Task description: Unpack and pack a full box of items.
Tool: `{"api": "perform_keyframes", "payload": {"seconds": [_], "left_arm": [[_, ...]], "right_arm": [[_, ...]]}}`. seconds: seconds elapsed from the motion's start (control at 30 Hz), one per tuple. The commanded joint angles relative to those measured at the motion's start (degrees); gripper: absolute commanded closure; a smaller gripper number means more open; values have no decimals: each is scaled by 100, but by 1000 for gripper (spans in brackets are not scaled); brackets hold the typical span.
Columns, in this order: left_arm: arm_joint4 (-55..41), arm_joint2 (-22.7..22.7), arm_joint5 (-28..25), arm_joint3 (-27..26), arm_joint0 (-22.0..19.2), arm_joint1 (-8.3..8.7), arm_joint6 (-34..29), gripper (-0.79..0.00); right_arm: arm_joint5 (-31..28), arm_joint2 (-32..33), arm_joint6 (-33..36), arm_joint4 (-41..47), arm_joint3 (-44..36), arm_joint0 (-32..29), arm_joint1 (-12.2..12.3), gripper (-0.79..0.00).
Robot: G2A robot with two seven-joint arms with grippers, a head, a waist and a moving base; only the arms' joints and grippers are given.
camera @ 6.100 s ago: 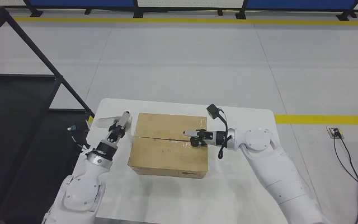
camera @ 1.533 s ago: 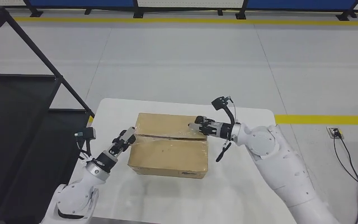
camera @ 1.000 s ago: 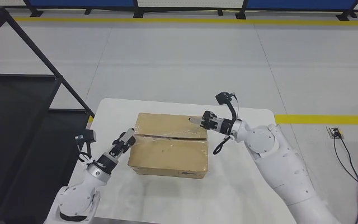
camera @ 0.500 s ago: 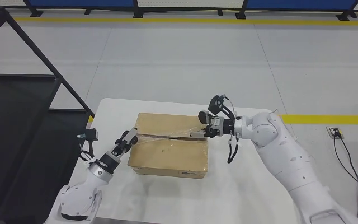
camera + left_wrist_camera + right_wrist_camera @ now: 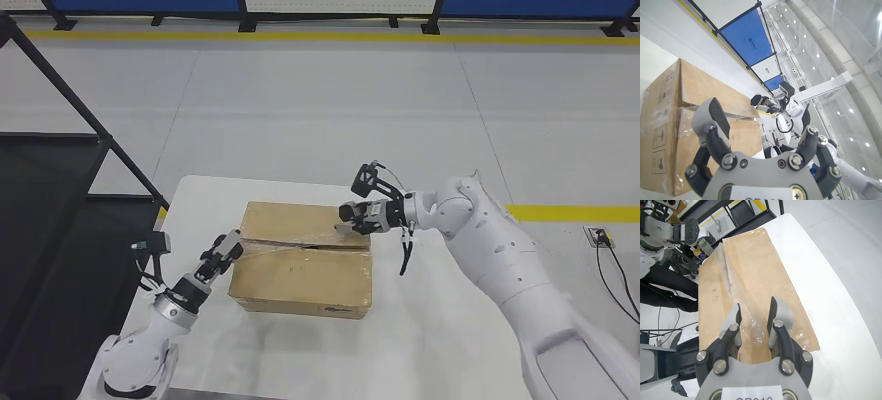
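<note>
A white table has one brown box in its middle. At 9 o'clock from the table stands a black frame. On the floor at 3 o'clock runs a yellow line. Two bottles show past the box's 9 o'clock end. I cannot tell what they stand on.

The box lies flat. Its long side runs from 9 o'clock to 3 o'clock, and the crack between its two top flaps runs the same way. Clear tape sticks along that crack and is in the way. It stretches in a crinkly sheet from one flap to the other.

The far flap, on the 12 o'clock side, is tipped up at its 3 o'clock end and low at its 9 o'clock end. The near flap lies flat.

The right gripper is at the far flap's 3 o'clock end. Its fingers are partly closed, one on each side of the taped edge, but they do not pinch it yet.

The left gripper is just beside the box's 9 o'clock end, up by the top edge. I cannot tell if it touches the box. It points between 1 and 2 o'clock. Its fingers are spread wide apart with nothing in them.
</note>
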Motion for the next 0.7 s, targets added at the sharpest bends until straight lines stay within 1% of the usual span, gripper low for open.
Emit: {"api": "perform_keyframes", "payload": {"seconds": [0.0,0.1,0.17,0.23,0.33,0.4,0.6,0.67], "left_arm": [[-19,-11,3,-3,7,4,-19,-785],[-31,-18,-7,-6,6,9,-41,-785],[-11,-21,-17,-10,2,12,-42,-785],[-3,-23,-18,-14,6,15,-38,-785],[7,-44,-32,-30,33,20,-31,-785],[7,-66,-45,-39,64,23,-5,-785],[9,-109,-64,-68,146,31,55,-785],[11,-108,-66,-75,155,32,64,-785]], "right_arm": [[32,-71,-24,-69,138,76,-46,-222],[44,-164,-91,-152,261,154,-112,-231],[67,-218,-117,-196,332,196,-153,-274],[73,-259,-168,-220,387,227,-189,-296],[42,-321,-222,-286,460,272,-235,-296],[-12,-357,-235,-304,516,304,-265,-280],[-59,-454,-263,-270,575,321,-316,-179],[-59,-481,-248,-234,542,312,-310,-157]]}}
